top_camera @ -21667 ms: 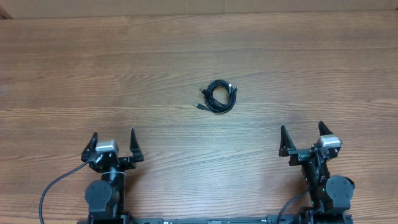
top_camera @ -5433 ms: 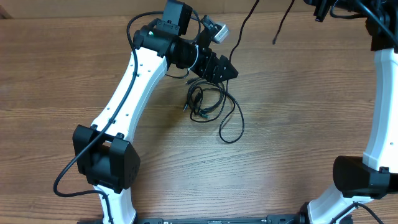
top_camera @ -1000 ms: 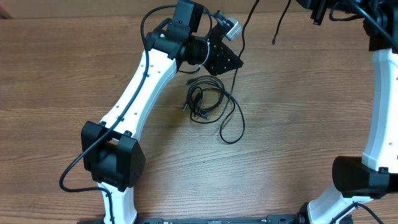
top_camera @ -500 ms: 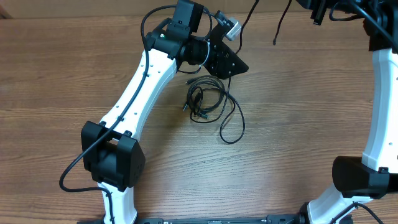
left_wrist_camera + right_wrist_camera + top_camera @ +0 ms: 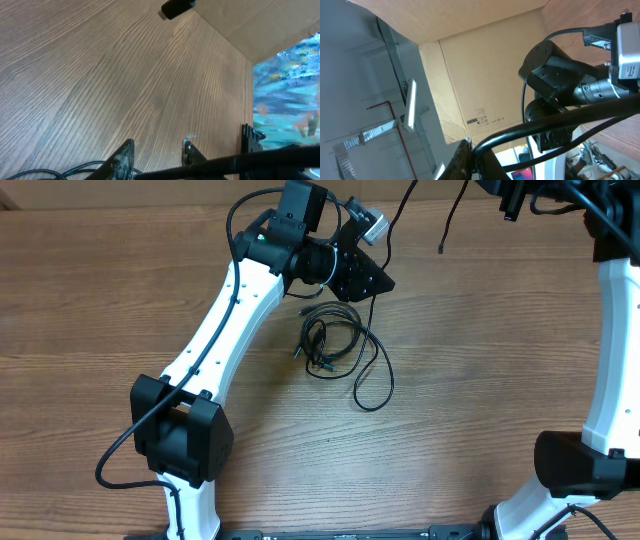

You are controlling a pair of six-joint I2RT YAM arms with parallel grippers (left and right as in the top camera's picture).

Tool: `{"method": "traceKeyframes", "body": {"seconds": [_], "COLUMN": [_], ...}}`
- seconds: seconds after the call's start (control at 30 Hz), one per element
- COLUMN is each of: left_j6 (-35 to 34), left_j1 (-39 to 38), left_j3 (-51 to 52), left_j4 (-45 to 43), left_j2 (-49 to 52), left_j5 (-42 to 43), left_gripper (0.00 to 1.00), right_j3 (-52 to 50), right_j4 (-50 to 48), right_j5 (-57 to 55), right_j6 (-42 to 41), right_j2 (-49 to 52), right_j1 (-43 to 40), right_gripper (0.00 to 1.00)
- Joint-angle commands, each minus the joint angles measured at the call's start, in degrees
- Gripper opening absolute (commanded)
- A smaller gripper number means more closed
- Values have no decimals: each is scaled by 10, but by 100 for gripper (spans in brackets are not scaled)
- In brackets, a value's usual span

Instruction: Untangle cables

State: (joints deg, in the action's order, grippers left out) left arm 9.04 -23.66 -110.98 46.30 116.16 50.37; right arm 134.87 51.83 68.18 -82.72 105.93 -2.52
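Right gripper (image 5: 471, 152) pinching one strand of the cables (image 5: 318, 345), left gripper (image 5: 157, 146) slightly parted, wood-grain table (image 5: 480, 380), cardboard wall (image 5: 485, 65) behind

Table (image 5: 480, 380): mid-brown wood, darker grain in long streaks running from side edge to side edge.
Cables (image 5: 335, 345): plain black throughout, no markings visible.
Left arm (image 5: 225, 320): white links, black joints, black base block.
Right arm (image 5: 612, 350): same white and black.
Left gripper (image 5: 385, 282): matt black, with a silver-grey camera (image 5: 368, 225) at its wrist.
Cardboard wall (image 5: 235, 20) along the table's far edge: plain tan, with a small black printed label (image 5: 482, 119).
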Motion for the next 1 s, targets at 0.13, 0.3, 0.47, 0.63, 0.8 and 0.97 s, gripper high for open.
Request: {"method": "traceKeyframes", "body": {"seconds": [0.13, 0.3, 0.47, 0.63, 0.8, 0.97], "left_j6": [0, 0, -5, -4, -2, -2], "left_j1": [-4, -4, -4, -4, -6, -13], "left_j3": [0, 0, 0, 0, 0, 0], "left_j4": [0, -1, 2, -2, -8, -15], "left_j2": [6, 6, 6, 6, 6, 6], "left_j5": [5, 7, 5, 5, 5, 5], "left_gripper": [4, 4, 73, 91, 74, 47], "right_j3": [5, 5, 5, 5, 5, 5], "right_j4": [-3, -3, -3, -3, 0, 1], "right_j5": [9, 9, 9, 10, 16, 11], "right_j6": [1, 1, 1, 2, 1, 1], "right_j2": [-3, -3, -3, -3, -3, -3], "right_j1": [3, 3, 2, 3, 6, 14], "right_gripper": [4, 4, 4, 4, 4, 4]}}
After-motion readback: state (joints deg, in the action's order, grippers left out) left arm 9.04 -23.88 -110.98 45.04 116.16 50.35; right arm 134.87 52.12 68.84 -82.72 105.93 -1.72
